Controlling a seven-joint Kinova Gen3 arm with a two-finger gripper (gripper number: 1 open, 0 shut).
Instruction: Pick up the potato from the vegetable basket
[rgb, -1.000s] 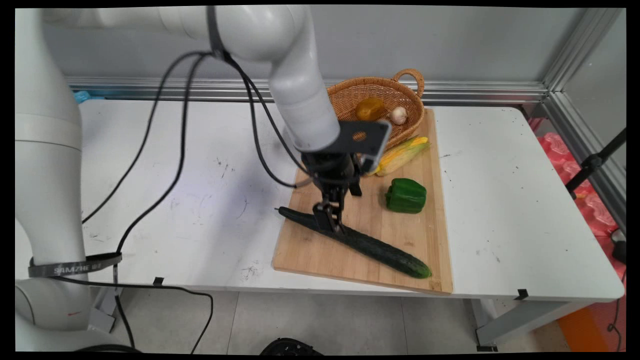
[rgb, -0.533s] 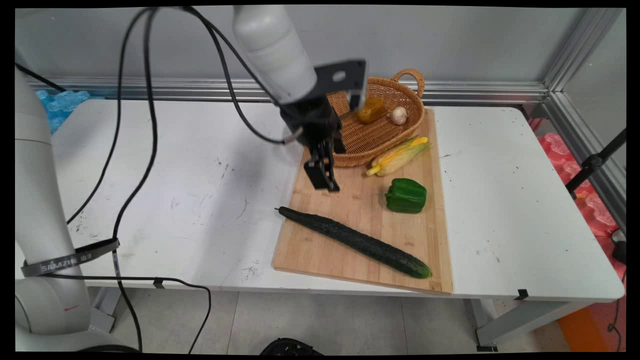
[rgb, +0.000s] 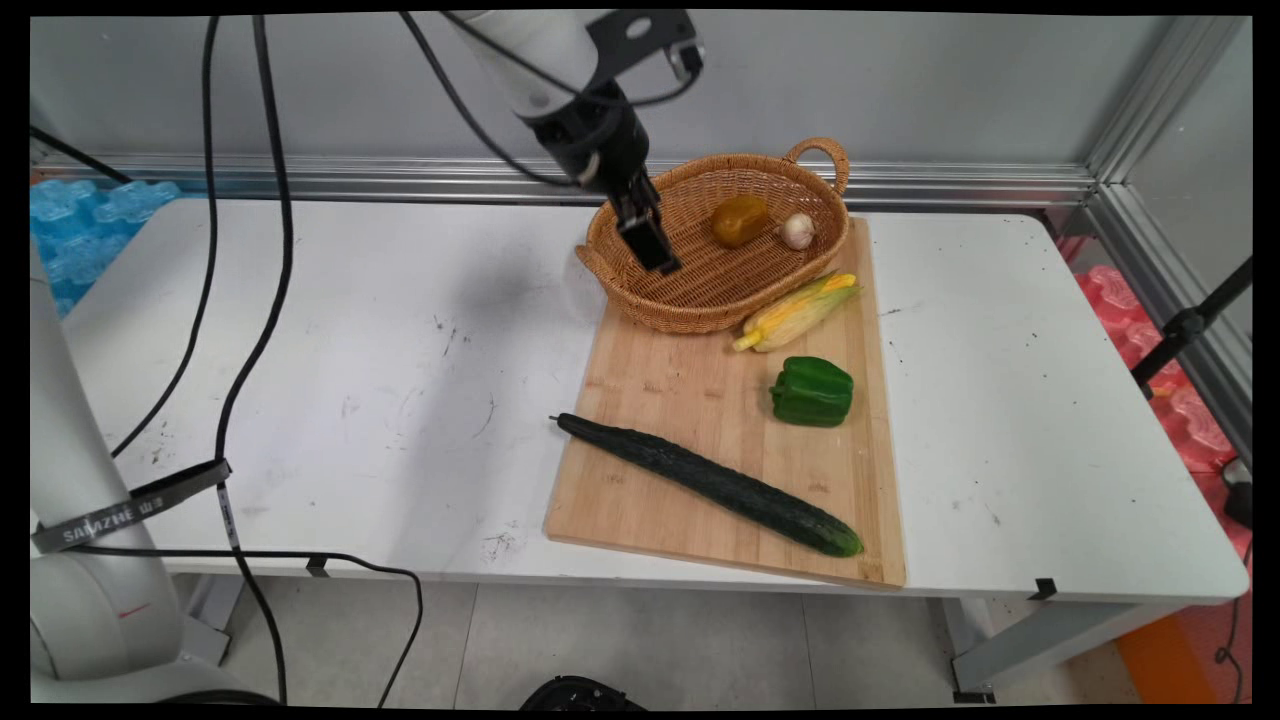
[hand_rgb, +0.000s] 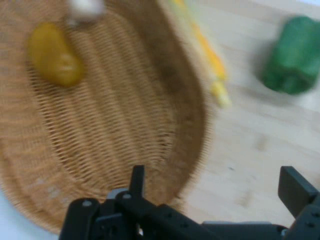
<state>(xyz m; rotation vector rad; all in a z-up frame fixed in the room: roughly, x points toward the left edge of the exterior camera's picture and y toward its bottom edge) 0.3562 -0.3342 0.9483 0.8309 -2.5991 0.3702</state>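
The claw (rgb: 655, 250) hung in the air over the left part of the wicker basket (rgb: 680, 310), tilted, with its tips pointing toward the basket's floor. Its two fingers stood well apart in the hand view, and nothing was between them. It touched nothing.

Inside the basket, at about 2 o'clock from the claw in the main view, lay a yellow-brown rounded vegetable (rgb: 740, 220), perhaps a potato, with a garlic bulb (rgb: 797, 230) just beside it on the right. The rest of the basket's floor was bare weave.

The basket sat on the far end of a wooden cutting board (rgb: 650, 380), at the board's 12 o'clock. An ear of corn (rgb: 797, 312) lay on the board against the basket's near right wall, at about 1 o'clock from the board's middle. A green pepper (rgb: 812, 391) sat at 3 o'clock, apart from the corn. A long cucumber (rgb: 710, 482) lay slantwise across the near end, from 8 o'clock to 5 o'clock, its stem end just over the board's left edge.

The board lay on the white table (rgb: 400, 350), right of the middle.
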